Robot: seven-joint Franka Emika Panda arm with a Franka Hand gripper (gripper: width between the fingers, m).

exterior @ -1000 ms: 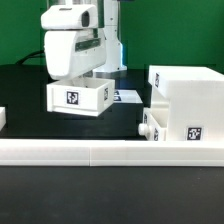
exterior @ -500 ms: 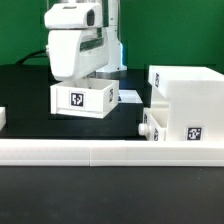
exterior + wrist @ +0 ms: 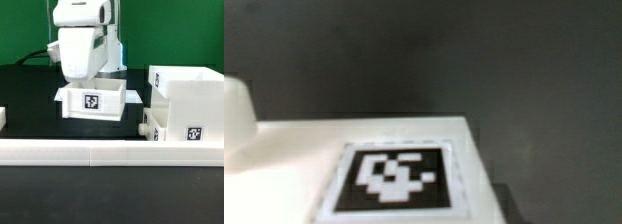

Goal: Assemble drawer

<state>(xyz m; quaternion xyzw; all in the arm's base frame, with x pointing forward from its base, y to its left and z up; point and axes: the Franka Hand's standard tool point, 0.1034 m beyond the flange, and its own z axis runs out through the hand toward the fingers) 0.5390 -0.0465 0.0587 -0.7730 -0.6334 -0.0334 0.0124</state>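
Observation:
The white open-topped drawer box, with a black marker tag on its front, hangs just above the black table in the middle of the exterior view. My gripper reaches down into it from above and is shut on the drawer box; the fingertips are hidden behind the box's wall. The white drawer casing stands at the exterior view's right, a short gap from the box. In the wrist view a white panel with a marker tag lies close under the camera over dark table; the jaws do not show there.
A long white rail runs along the table's front edge. The marker board lies behind the box. A small white part sits at the exterior view's far left. A low tagged piece juts from the casing's front.
My gripper has carried the drawer box toward the exterior view's right, closer to the casing, and the box has turned slightly. The casing has not moved.

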